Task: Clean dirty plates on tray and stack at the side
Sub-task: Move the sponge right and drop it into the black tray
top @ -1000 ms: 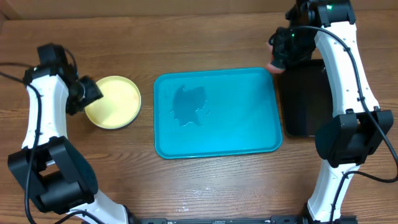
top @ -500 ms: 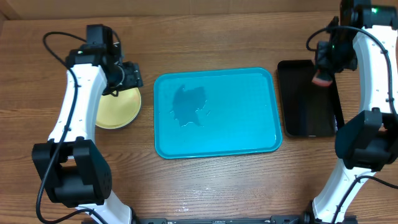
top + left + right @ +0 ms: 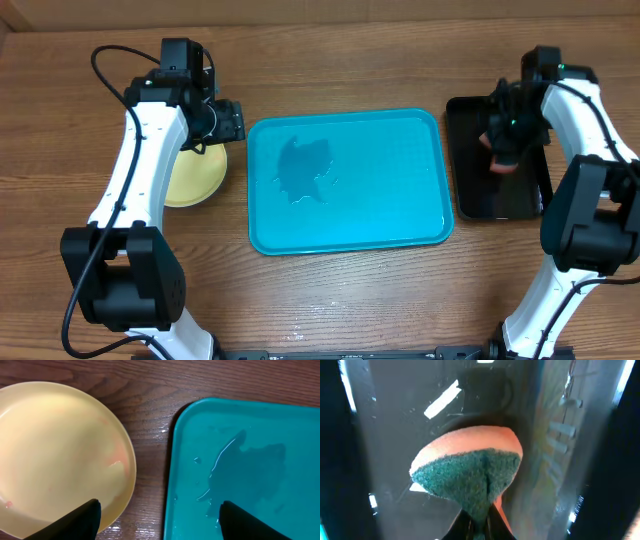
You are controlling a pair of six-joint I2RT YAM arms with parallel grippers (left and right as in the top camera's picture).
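Note:
The turquoise tray (image 3: 390,215) lies mid-table, holding no plates, with a film of water on it (image 3: 245,465). A pale yellow plate (image 3: 190,180), top of a stack, sits left of the tray, partly under the left arm; it also fills the left of the left wrist view (image 3: 55,445), with faint orange traces. My left gripper (image 3: 222,122) is open and empty, one finger over the plate's edge, the other over the tray (image 3: 159,520). My right gripper (image 3: 503,158) is shut on an orange sponge with a green scrub face (image 3: 470,470), held over the black tray (image 3: 485,195). The white plate is hidden.
The glossy black tray (image 3: 395,460) lies right of the turquoise tray. A narrow strip of wood table (image 3: 150,485) separates the plate from the tray. Cables hang near both arms.
My right gripper has carried the sponge from the tray's far right corner over and down onto the black tray. My left arm has swung from left of the plate to its right edge.

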